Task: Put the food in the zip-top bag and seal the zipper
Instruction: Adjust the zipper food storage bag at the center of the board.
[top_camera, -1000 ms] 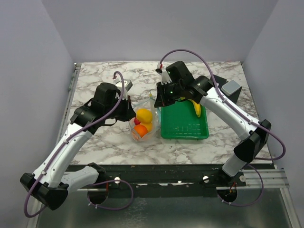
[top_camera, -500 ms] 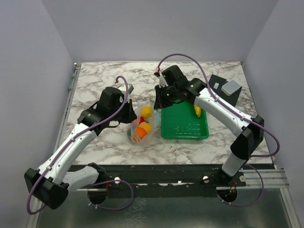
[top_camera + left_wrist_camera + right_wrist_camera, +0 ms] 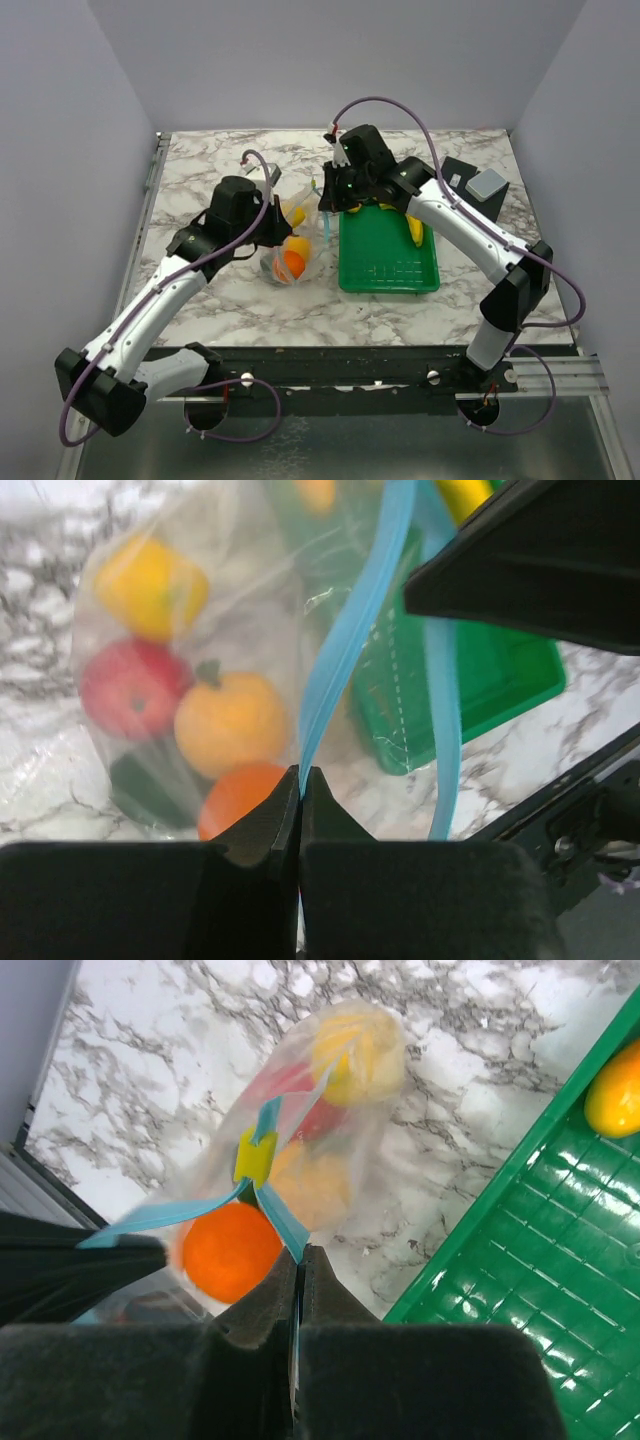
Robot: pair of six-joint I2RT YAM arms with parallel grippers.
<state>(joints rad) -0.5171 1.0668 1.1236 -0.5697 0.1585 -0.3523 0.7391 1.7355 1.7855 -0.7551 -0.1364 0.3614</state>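
The clear zip-top bag (image 3: 288, 250) hangs between my two grippers above the marble table, with the food inside. In the left wrist view a yellow fruit (image 3: 150, 585), a red one (image 3: 130, 685), an orange-yellow one (image 3: 230, 720), an orange one (image 3: 240, 795) and a dark green one (image 3: 150, 790) show through the plastic. My left gripper (image 3: 300, 775) is shut on the light blue zipper (image 3: 350, 630). My right gripper (image 3: 300, 1255) is shut on the zipper (image 3: 285, 1222) at the other end, just below a yellow slider (image 3: 255, 1155). The mouth gapes between the two strips.
The green tray (image 3: 390, 265) lies right of the bag and holds a yellow fruit (image 3: 413, 228) at its far end. A dark pad with a grey block (image 3: 487, 183) sits at the back right. My right arm reaches over the tray's far edge.
Both grippers have moved toward the back of the table with the bag's mouth in them. The bag and its fruit have shifted left and back, away from the tray.
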